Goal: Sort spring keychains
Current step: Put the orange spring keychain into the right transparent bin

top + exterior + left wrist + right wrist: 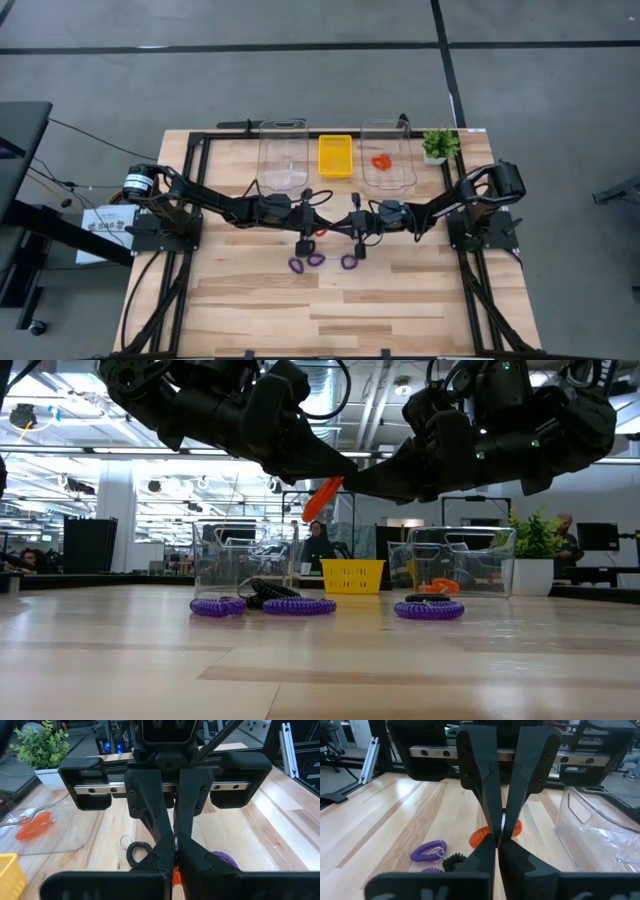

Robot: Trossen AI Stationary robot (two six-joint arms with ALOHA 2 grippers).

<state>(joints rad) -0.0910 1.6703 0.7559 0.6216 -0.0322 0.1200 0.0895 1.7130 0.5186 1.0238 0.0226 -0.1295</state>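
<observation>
Both hands clenched tip to tip above mid-tabletop: left hand, right hand, pinching one orange keychain between them. Purple keychains on wood below; black keychain nearby.

Both tools closed, mid-table.

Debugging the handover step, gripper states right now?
Left gripper: shut on the orange keychain, held above the table.
Right gripper: shut on the same orange keychain.
</observation>
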